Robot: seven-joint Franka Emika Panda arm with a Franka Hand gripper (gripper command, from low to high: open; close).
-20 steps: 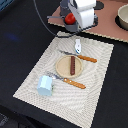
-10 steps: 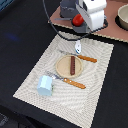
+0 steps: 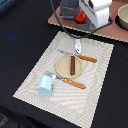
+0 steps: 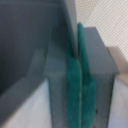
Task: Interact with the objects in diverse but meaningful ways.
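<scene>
My gripper (image 3: 98,22) hangs over the wooden board at the back, just to the exterior view's right of the red tomato (image 3: 80,18). A grey saucepan (image 3: 69,8) stands behind the tomato. In the wrist view the green pads (image 4: 74,95) are pressed together, with a thin grey wall (image 4: 70,22) running in between them. I cannot tell which vessel it belongs to. A brown sausage (image 3: 73,65) lies on a beige plate (image 3: 64,70). The small white shaker (image 3: 78,48) and the light-blue cup (image 3: 45,86) are on the placemat. A pot (image 3: 123,17) sits at the far right.
Two orange-handled utensils lie on the woven placemat (image 3: 95,95), one behind the plate (image 3: 86,58) and one in front (image 3: 74,83). A black cable (image 3: 59,25) loops from the arm over the mat's back edge. The dark table surrounds the mat.
My hand has moved toward the exterior view's right along the board, and the tomato has moved along with it. The things on the placemat have not moved.
</scene>
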